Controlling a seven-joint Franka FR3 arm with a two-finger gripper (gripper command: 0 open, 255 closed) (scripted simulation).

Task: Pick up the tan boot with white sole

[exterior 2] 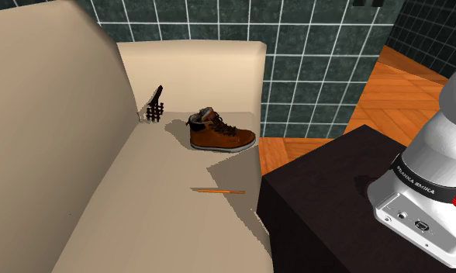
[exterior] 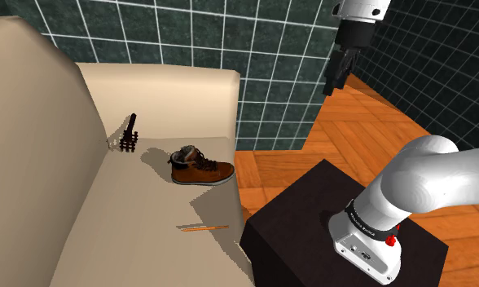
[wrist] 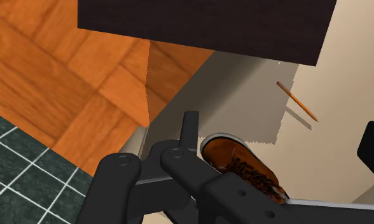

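A brown ankle boot (exterior: 201,167) with dark laces and a pale sole lies on the cream couch seat (exterior: 140,220), near the seat's front edge, toe pointing to the shoulder view's right. It also shows in the second exterior view (exterior 2: 221,133). My gripper (exterior: 335,84) hangs high in the air, well above the boot and off to the shoulder view's right, over the wooden floor. In the wrist view the gripper (wrist: 282,125) is open with its fingers wide apart and nothing between them; the boot (wrist: 240,162) lies far below, partly hidden by the hand.
An orange pencil (exterior: 204,227) lies on the seat nearer the black stand (exterior: 311,220). A small dark comb-like object (exterior: 131,137) leans at the couch back. Dark green tiled walls (exterior: 270,49) stand behind, and orange wood floor (exterior: 352,114) lies beside the couch.
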